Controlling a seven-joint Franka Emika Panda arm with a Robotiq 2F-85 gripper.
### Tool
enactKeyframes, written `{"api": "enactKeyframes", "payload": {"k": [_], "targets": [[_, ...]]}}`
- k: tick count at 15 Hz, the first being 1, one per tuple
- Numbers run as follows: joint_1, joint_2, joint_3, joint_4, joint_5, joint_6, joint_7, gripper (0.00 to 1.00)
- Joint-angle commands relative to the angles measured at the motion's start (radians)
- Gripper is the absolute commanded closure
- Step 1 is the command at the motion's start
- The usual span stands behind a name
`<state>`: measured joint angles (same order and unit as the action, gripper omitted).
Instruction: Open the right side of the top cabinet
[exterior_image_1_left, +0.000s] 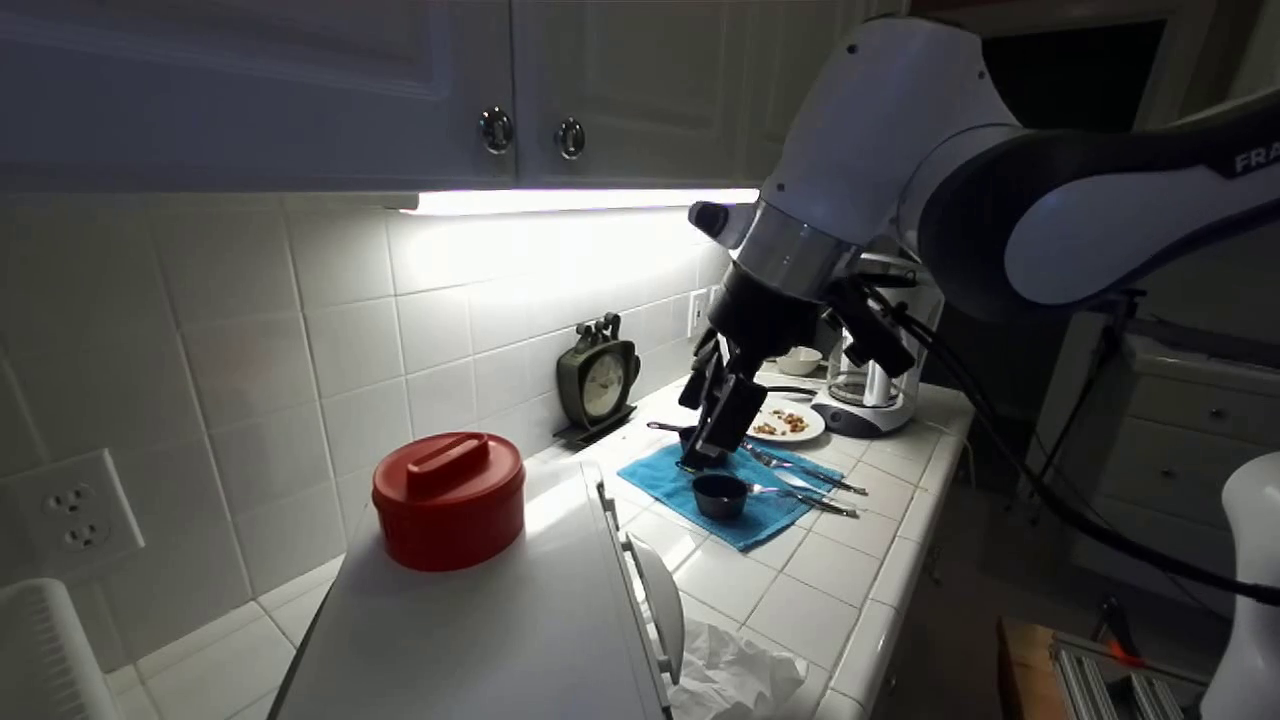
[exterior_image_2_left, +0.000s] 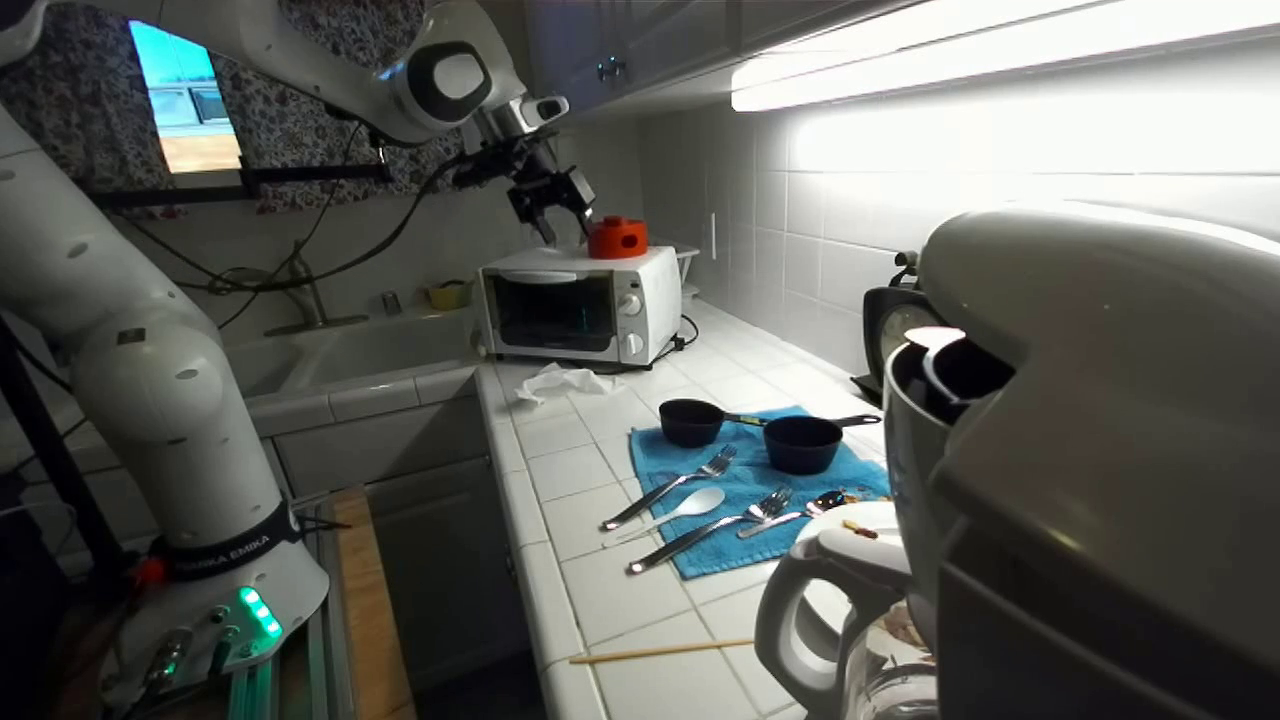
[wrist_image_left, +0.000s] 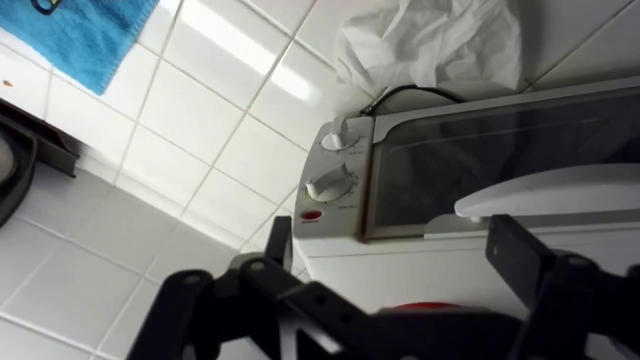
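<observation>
Wrist view: black two-fingered gripper (wrist_image_left: 396, 245) spread, unloaded, pointed toward white boxy toaster oven (wrist_image_left: 440, 157) | both exterior views: white panelled right cabinet door (exterior_image_1_left: 635, 90) shut, higher than oven | gap presumably meant for round silver knob (exterior_image_1_left: 570, 138)

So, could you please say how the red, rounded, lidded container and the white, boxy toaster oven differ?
The red, rounded, lidded container rests on top of the white, boxy toaster oven, which stands on the white tiled counter. The container is smaller than the oven. The container has a raised red grip on top; the oven has a dark glass door and two white dials. Neither is held.
</observation>
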<state>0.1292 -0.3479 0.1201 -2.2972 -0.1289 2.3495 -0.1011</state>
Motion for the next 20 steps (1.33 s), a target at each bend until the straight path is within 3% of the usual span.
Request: {"api": "enactKeyframes", "payload": {"k": [1,11,20], "targets": [[-0.026,-0.004,0.028,0.049,-0.073,0.028,0.049,0.00],[-0.081,0.019,0.047,0.175,-0.187,0.128,0.108,0.00],[-0.141,0.035,0.097,0.227,-0.254,0.273,0.297,0.00]]}}
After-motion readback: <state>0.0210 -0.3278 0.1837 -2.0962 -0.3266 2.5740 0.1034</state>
